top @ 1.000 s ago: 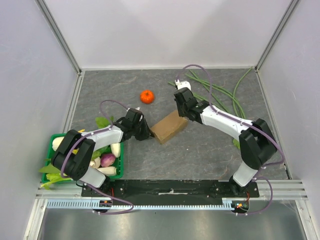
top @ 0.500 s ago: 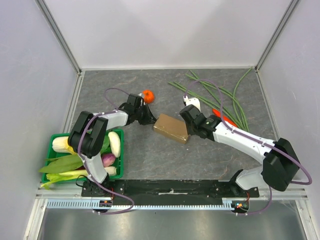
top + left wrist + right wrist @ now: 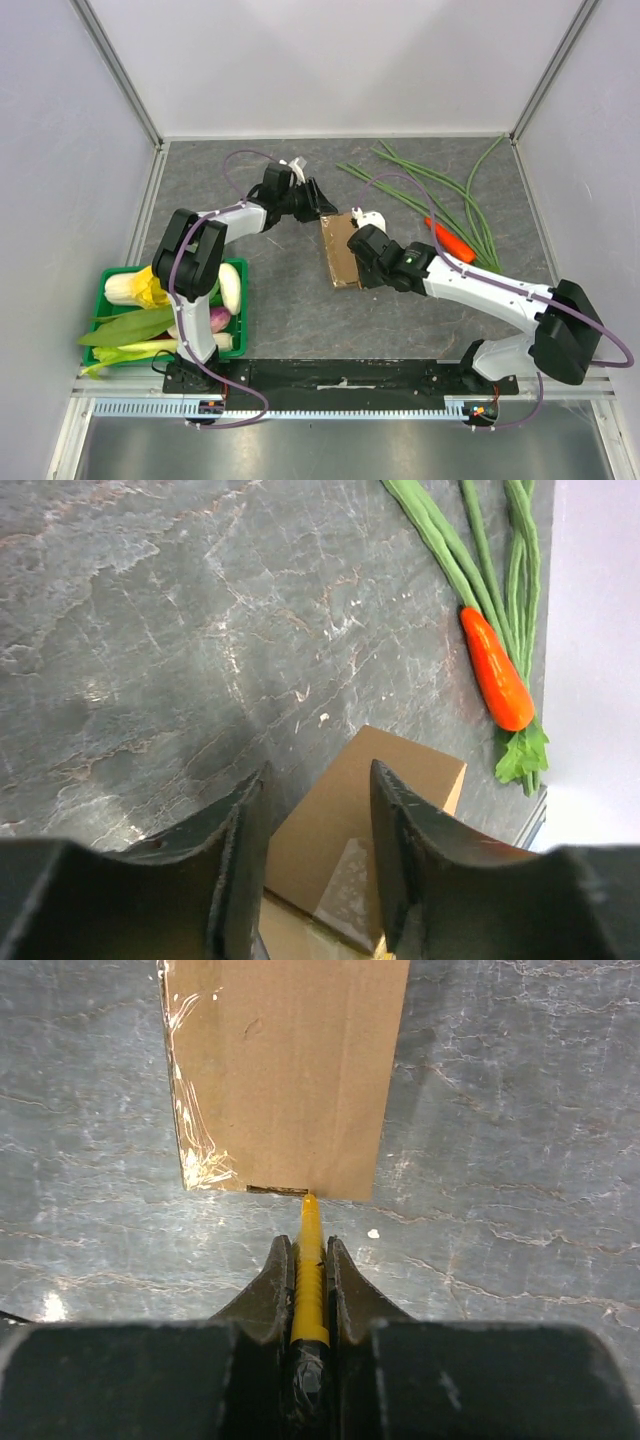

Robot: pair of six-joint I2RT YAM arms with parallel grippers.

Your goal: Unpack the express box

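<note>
The bench (image 3: 300, 320) is a big flat top that looks like gray stone with pale cracks running through it. At its left side sits a green crate (image 3: 236, 262) piled with leafy and round vegetables. It has nothing to do with this job. The box (image 3: 340, 250) lies flat near the middle of the bench, between the two hands. It is plain brown cardboard with straight sides and sharp corners. Long thin green beans (image 3: 450, 190) lie spread out to the right, with a smooth orange carrot (image 3: 452, 240) beside them, well away from the box. The left hand (image 3: 318, 203) hangs at the far end of the box with its two dark fingers apart and nothing between them. It may be getting ready to keep the box from sliding. The right hand (image 3: 358, 243) is squeezed narrow around a yellow stick (image 3: 310, 1280). The stick's tip touches the near edge of the box, probably to cut the lid free. Shiny, crinkly clear tape (image 3: 195, 1150) runs along one side of the box and is likely what keeps it closed.
</note>
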